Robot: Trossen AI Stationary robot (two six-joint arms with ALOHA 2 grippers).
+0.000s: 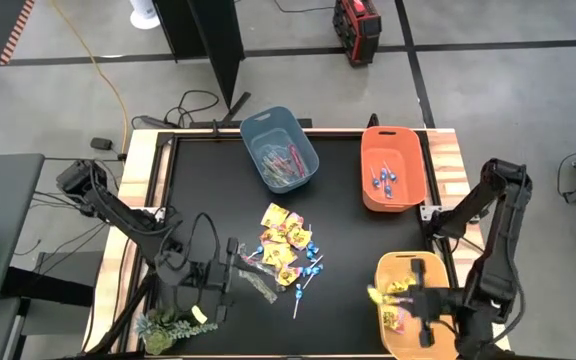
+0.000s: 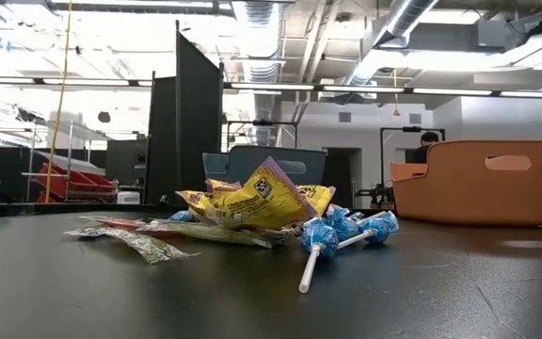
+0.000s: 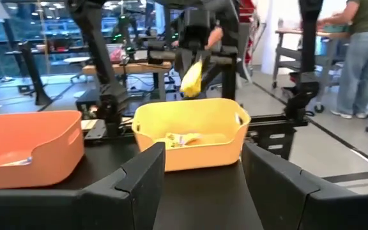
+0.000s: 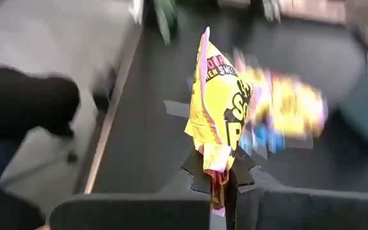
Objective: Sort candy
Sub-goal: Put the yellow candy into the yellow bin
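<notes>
1. Black bench [image 1: 198,180] seen from above, wood-edged, with two dark robot arms reaching in from its left and right sides.
2. Loose pile of candy [image 1: 286,250] near the middle of the bench: yellow square packets [image 2: 252,200] with red print, blue-wrapped lollipops [image 2: 320,237] on thin white sticks, and slim clear-wrapped sticks [image 2: 144,243] lying flat at the pile's edge nearest the left arm.
3. Blue-grey bin [image 1: 278,148] beyond the pile, toward the far edge of the bench, holding several slim pinkish sticks.
4. Orange bin [image 1: 393,166] beyond the pile and off toward the right arm's side, holding a few blue lollipops.
5. Yellow bin [image 1: 416,305] to the side of the pile at the near right corner of the bench, with yellow packets already inside.
6. Right gripper [image 4: 227,182] raised above the yellow bin, fingers clamped together on the lower edge of one yellow packet [image 4: 221,112], which hangs upright from the pinch.
7. Same held packet visible from the left wrist view [image 3: 192,78], dangling over the yellow bin [image 3: 190,137], clear of its rim.
8. Left gripper [image 1: 226,278] raised over the bench just beside the pile, on the side away from the yellow bin, fingers [image 3: 139,185] spread apart with nothing between them.
9. Small sprig of artificial greenery [image 1: 173,330] at the near left corner of the bench, well apart from the pile.
10. Person in jeans [image 3: 356,51] standing in the room beyond the bench.
</notes>
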